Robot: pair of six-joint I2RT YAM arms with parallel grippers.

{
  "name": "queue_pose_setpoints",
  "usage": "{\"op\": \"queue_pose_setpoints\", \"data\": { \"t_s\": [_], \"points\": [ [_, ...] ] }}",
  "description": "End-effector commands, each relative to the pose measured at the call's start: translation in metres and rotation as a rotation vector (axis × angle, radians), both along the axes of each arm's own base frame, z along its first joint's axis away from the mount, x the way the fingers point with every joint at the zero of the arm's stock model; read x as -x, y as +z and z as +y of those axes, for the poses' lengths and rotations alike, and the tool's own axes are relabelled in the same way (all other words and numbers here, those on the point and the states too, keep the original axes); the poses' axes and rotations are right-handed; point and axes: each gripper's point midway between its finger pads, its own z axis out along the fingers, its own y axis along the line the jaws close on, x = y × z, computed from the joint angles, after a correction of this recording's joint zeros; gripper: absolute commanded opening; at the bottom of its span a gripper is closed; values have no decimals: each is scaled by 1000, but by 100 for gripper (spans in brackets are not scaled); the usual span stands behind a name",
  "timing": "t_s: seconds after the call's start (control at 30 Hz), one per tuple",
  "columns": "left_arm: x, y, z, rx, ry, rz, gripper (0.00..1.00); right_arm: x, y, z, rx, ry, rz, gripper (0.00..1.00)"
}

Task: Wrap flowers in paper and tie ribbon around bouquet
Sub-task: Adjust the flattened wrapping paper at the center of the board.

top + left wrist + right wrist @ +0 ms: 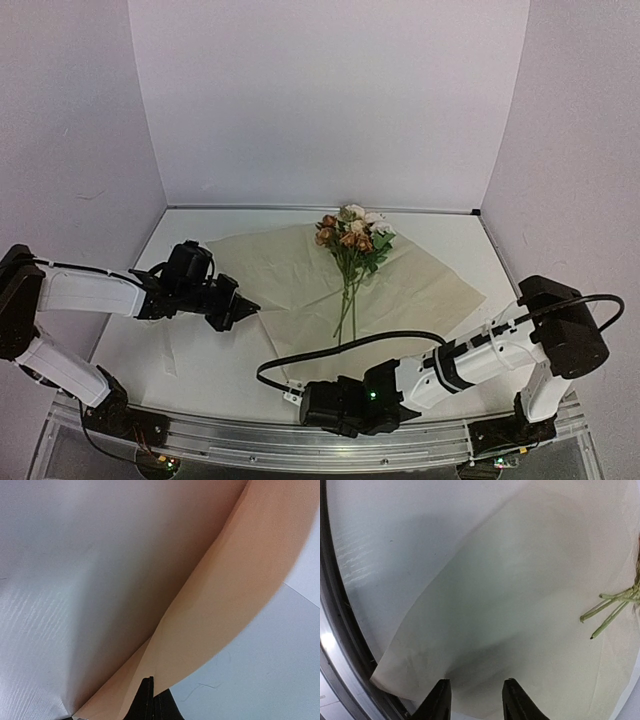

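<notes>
Wrapping step, early. The paper (280, 265) lies spread on the worktop (190, 365) with the flowers (352, 238) across its middle, heads far and stems near, nothing folded over them yet. The left gripper (238, 307) is clamped shut on the paper's left edge, raising a fold there, while the right gripper (476, 692) sits low at the near corner with its jaws apart, straddling that edge but not visibly pinching it. Likely next: the right closes on the corner, then the sheet is drawn over the stems without dragging the flowers.
</notes>
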Motion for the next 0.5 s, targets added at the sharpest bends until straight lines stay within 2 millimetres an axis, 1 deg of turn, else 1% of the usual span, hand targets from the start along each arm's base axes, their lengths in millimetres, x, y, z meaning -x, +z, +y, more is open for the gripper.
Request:
{"op": "queue_pose_setpoints", "data": {
  "t_s": [0.0,0.1,0.13,0.17,0.23,0.3,0.43,0.47],
  "points": [
    [7,-12,15,-59,-12,-13,7,-4,5,6,-22,-8,-17,18],
    [10,-19,18,-74,-29,-25,16,-7,10,7,-44,-28,5,5],
    [10,-20,18,-80,-40,-32,20,-8,12,6,-52,-39,19,2],
    [11,-22,17,-83,-54,-39,25,-9,13,5,-56,-49,31,0],
    [13,-26,15,-100,-102,-55,40,-12,15,3,-66,-68,51,0],
    [16,-30,14,-119,-141,-67,50,-14,21,1,-78,-81,58,1],
    [27,-36,11,-145,-189,-81,68,-18,37,-3,-110,-101,67,9],
    [31,-37,9,-149,-202,-79,72,-19,41,-5,-120,-104,67,12]
  ]
}}
